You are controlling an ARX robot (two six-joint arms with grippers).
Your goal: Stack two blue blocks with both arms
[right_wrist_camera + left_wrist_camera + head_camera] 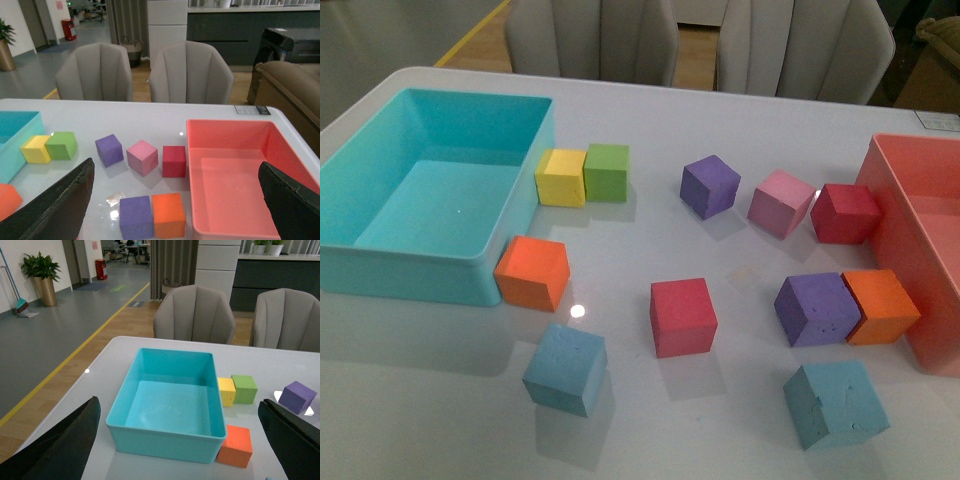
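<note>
- Only the front view shows the 2 blue blocks.
- Left gripper: spread wide, empty; turquoise bin ahead.
- Right gripper: spread wide, empty; pink bin ahead.

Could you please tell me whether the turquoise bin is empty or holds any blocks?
Empty: the turquoise bin shows only bare floor in the front and left wrist views.

Front view looks steeply down on the counter; both wrist views face the chairs, sharing the green cube.
</note>
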